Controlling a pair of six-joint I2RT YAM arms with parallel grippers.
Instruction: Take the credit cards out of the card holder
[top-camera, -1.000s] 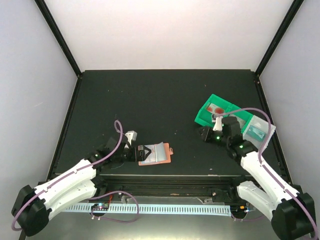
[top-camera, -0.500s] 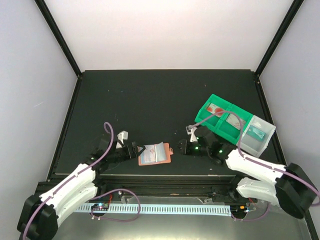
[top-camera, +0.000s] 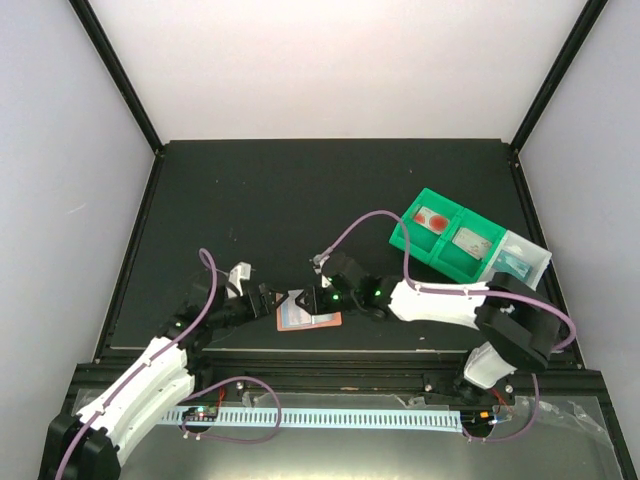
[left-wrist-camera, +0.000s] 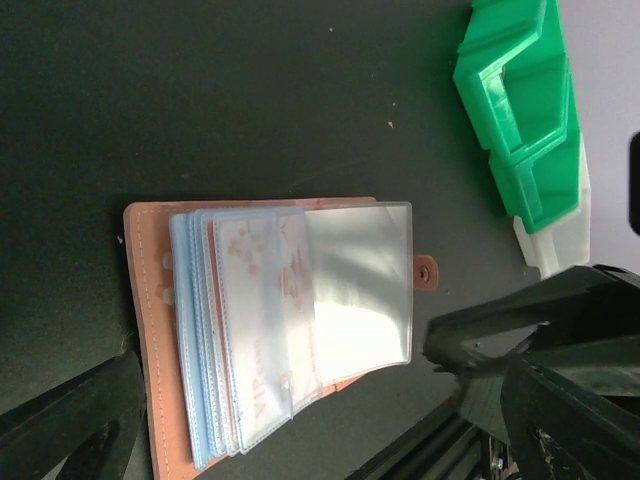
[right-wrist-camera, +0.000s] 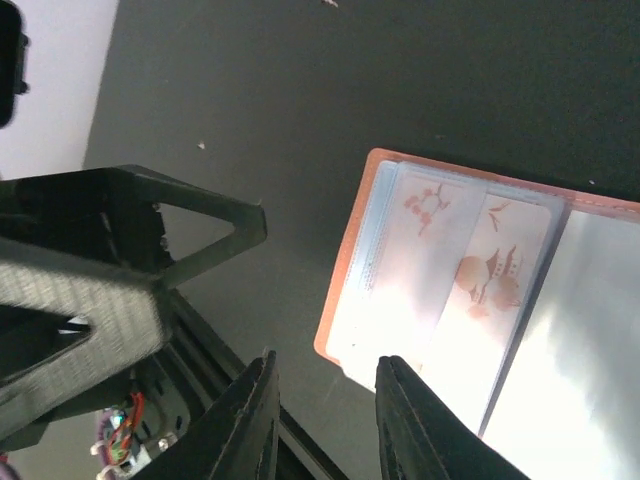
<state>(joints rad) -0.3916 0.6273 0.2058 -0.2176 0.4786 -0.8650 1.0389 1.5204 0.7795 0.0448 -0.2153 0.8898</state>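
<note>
Lying open near the surface's near edge, the card holder (top-camera: 305, 318) has credit cards (left-wrist-camera: 255, 330) in its sleeves. The left hand (top-camera: 270, 300) gapes wide around it. The right hand (right-wrist-camera: 325, 375), narrowly parted and empty, hovers above. Unpinned, the holder may lift with a card.

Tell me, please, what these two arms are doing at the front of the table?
Both arms are at the card holder, which lies open near the front edge of the table. The left gripper stands wide open just to its left. The right gripper, fingers narrowly apart and holding nothing, hangs over it from the right. The credit cards sit in the clear sleeves; others already lie in the green tray.
</note>
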